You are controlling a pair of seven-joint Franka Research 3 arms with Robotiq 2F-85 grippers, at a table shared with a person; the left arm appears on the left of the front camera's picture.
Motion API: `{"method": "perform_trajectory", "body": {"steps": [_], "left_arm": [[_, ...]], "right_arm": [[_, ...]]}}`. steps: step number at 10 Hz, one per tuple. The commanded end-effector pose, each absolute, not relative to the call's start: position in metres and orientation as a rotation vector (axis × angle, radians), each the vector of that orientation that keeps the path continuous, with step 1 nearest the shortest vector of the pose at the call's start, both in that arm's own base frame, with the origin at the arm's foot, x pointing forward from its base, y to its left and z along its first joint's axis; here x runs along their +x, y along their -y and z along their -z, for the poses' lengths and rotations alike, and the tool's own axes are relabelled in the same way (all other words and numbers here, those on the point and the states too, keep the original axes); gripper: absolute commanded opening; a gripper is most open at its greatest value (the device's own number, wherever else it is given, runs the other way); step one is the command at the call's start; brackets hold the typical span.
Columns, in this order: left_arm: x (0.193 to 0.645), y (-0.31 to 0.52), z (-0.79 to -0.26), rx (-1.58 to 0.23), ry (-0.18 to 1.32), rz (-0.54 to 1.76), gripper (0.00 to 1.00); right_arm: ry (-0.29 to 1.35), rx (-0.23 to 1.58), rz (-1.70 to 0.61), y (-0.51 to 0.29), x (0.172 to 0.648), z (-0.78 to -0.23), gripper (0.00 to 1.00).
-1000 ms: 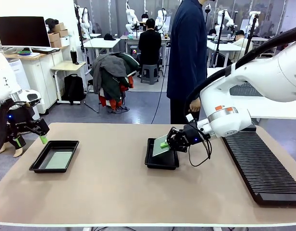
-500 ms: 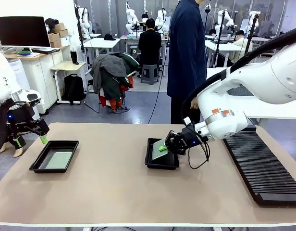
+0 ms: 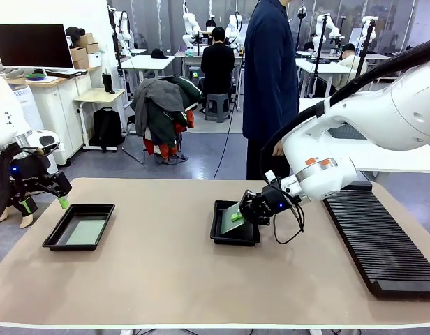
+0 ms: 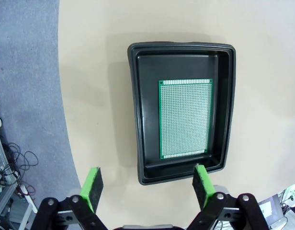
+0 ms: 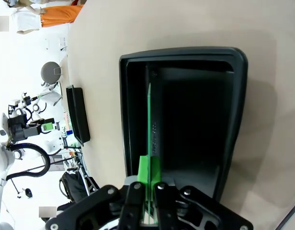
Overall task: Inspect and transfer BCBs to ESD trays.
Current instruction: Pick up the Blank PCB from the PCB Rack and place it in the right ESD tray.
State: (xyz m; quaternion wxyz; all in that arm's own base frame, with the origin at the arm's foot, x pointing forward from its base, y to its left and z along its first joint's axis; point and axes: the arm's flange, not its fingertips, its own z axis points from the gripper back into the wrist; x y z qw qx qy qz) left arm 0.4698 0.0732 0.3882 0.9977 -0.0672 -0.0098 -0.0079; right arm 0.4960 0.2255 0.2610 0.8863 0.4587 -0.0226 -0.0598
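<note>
Two black ESD trays lie on the tan table. The left tray holds a green BCB flat on its floor; from the left wrist view this board lies inside the tray. My left gripper hovers open beside that tray at the table's left edge, its green pads apart with nothing between them. My right gripper is shut on a second BCB, held tilted over the middle tray. In the right wrist view the board stands on edge, reaching down into the tray.
A long black ribbed rack lies along the table's right side. A person in a dark blue coat stands at the far edge behind the middle tray. Bare tabletop lies between the two trays and along the front.
My right gripper has sunk, carrying the board lower into the middle tray. The left arm has stayed still.
</note>
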Motion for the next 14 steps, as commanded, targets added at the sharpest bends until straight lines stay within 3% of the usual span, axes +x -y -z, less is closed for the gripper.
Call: {"method": "perform_trajectory", "body": {"steps": [1,9,14], "left_arm": [[0.468,-0.074,-0.387,-0.143,0.029,0.022,1.0],[0.468,-0.074,-0.387,-0.143,0.029,0.022,1.0],[0.468,-0.074,-0.387,-0.143,0.029,0.022,1.0]], "right_arm": [[0.059,0.97,0.117,-0.225,0.495,-0.26,0.03],[0.043,0.91,0.121,-0.231,0.495,-0.268,0.03],[0.021,0.813,0.152,-0.242,0.498,-0.284,0.29]]}}
